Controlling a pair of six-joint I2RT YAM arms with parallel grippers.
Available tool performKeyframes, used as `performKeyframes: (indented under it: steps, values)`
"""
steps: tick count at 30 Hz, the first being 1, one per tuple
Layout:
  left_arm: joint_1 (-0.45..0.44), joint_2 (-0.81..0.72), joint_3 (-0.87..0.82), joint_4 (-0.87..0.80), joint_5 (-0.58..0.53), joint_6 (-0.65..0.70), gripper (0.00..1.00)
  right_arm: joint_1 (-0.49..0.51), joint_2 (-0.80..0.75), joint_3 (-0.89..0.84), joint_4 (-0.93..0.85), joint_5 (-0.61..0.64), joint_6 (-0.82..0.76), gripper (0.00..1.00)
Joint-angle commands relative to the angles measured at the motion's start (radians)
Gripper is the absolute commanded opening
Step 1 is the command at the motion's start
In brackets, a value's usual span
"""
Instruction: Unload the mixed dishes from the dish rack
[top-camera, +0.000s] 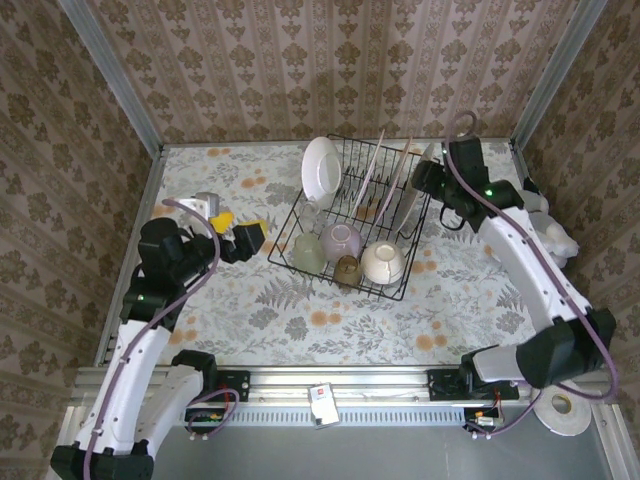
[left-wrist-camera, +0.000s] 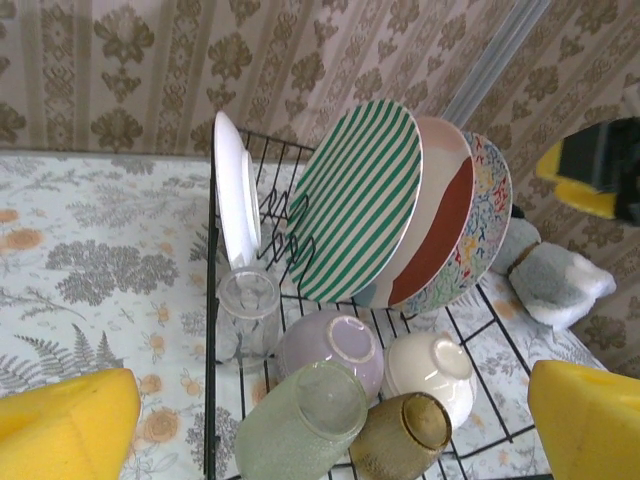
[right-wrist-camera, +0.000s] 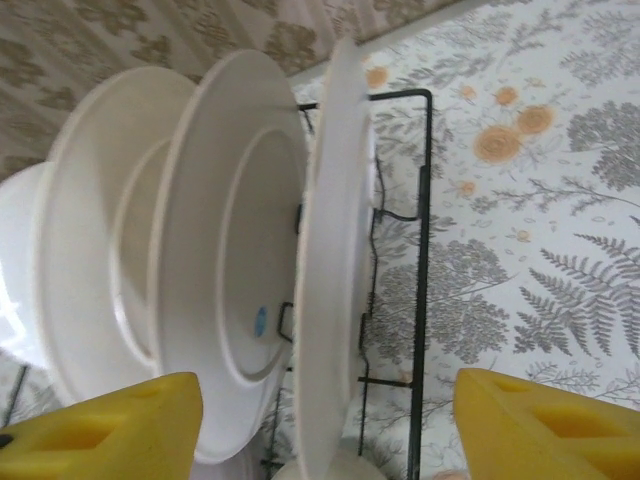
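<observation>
Two grippers gape wide: the left gripper (top-camera: 240, 228) at centre-left of the overhead view near the dish rack (top-camera: 362, 160), the right gripper (right-wrist-camera: 328, 390) at upper right, straddling white plates (right-wrist-camera: 240, 250).

Between the right gripper's (right-wrist-camera: 325, 410) 2 matt yellow fingers (right-wrist-camera: 110, 430), plates (right-wrist-camera: 240, 260) show glossy white glazed backs in the thin black wire dish rack (right-wrist-camera: 422, 250). Just ahead of the left gripper (left-wrist-camera: 330, 425), a tumbler (left-wrist-camera: 300, 425) of pebbled, frosted glass; beside it, a textured translucent amber cup (left-wrist-camera: 405, 435).
</observation>
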Motion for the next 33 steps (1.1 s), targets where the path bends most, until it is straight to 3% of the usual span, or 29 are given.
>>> performKeyframes:
  steps: [1,11,22,33]
  values:
    - [-0.007,-0.015,-0.012,0.024,-0.026,-0.03,1.0,0.015,0.066,0.044,-0.044,0.068,0.037,0.64]
    - [-0.008,-0.002,-0.024,0.011,-0.045,-0.039,1.0,0.044,0.145,0.086,-0.055,0.178,0.099,0.43]
    - [-0.006,0.002,-0.025,0.01,-0.041,-0.035,1.0,0.062,0.21,0.14,-0.068,0.206,0.131,0.22]
    - [-0.006,0.002,-0.019,0.009,-0.032,-0.035,1.0,0.1,0.267,0.194,-0.104,0.26,0.155,0.08]
